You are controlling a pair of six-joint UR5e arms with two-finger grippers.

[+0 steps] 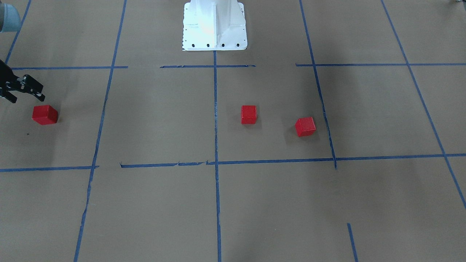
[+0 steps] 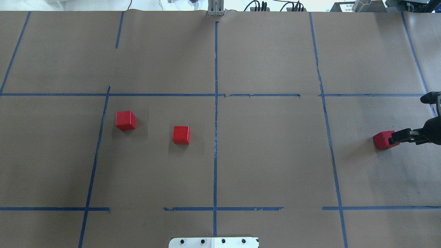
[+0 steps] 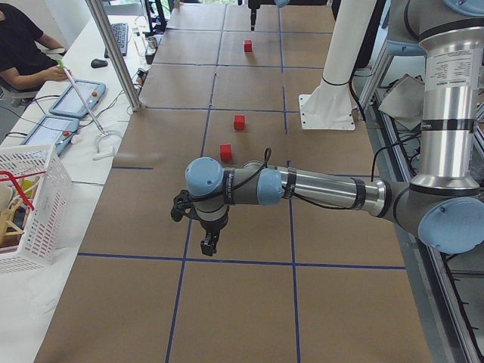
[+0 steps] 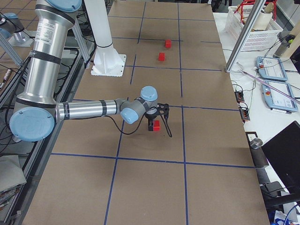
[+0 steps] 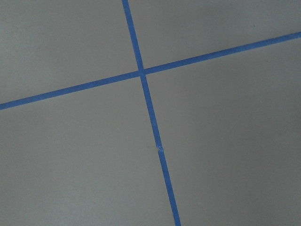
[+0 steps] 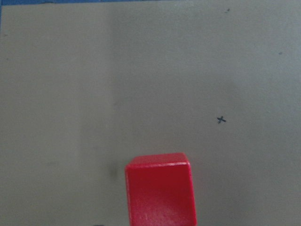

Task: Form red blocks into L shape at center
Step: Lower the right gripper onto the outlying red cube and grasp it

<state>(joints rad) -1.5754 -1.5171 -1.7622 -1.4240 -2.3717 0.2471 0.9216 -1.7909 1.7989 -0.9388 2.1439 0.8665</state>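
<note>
Brown-papered desk (image 2: 275,51), blue tape grid. Three red blocks, all cubes, so no long axis; each is flat on one face.

Right pincer (image 1: 27,97) is low over the desk with fingers apart, clamped on nothing. First block (image 2: 381,140) sits just off its tips, outside the center (image 2: 268,155) and past the tape line on that side. In the right wrist view the same block is low mid-frame, front face square to the camera.

Second block (image 2: 181,134) and third block (image 2: 125,120) are well apart from the right pincer, across the middle tape strip (image 2: 215,155), both inside the center. Second is square to the tape, third slightly skewed. No two blocks touch.

Left pincer (image 3: 207,243) points down over bare desk, well apart from every block. It shows only in the side view, so I can't tell if its fingers are apart or together.

White basket (image 3: 34,189) sits off the desk edge nearest the left pincer; it holds mixed items I can't make out.
</note>
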